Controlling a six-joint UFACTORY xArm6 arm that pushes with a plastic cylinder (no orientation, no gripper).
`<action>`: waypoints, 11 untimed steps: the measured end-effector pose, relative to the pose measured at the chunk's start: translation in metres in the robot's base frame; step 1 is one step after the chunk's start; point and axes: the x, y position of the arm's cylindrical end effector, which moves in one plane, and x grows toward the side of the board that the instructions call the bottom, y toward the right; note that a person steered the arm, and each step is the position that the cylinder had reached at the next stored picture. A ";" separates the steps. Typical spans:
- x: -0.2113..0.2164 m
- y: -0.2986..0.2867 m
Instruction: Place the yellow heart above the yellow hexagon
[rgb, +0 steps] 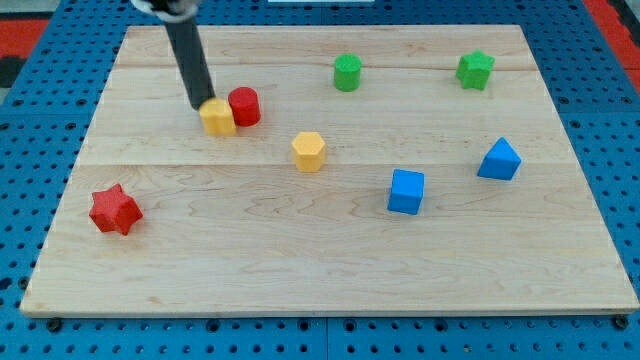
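The yellow heart (218, 117) lies on the wooden board (320, 260) at the upper left, touching a red cylinder (245, 105) on its right. The yellow hexagon (309, 151) sits to the heart's lower right, near the board's middle. My tip (200, 104) is at the heart's upper left edge, touching it or very close. The dark rod rises from there to the view's top.
A red star (114, 210) lies at the left. A green cylinder (347, 72) and a green star (476, 69) are near the top. A blue cube (406, 191) and a blue triangular block (499, 160) are at the right.
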 end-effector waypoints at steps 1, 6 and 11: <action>0.039 0.032; 0.047 0.071; -0.033 0.010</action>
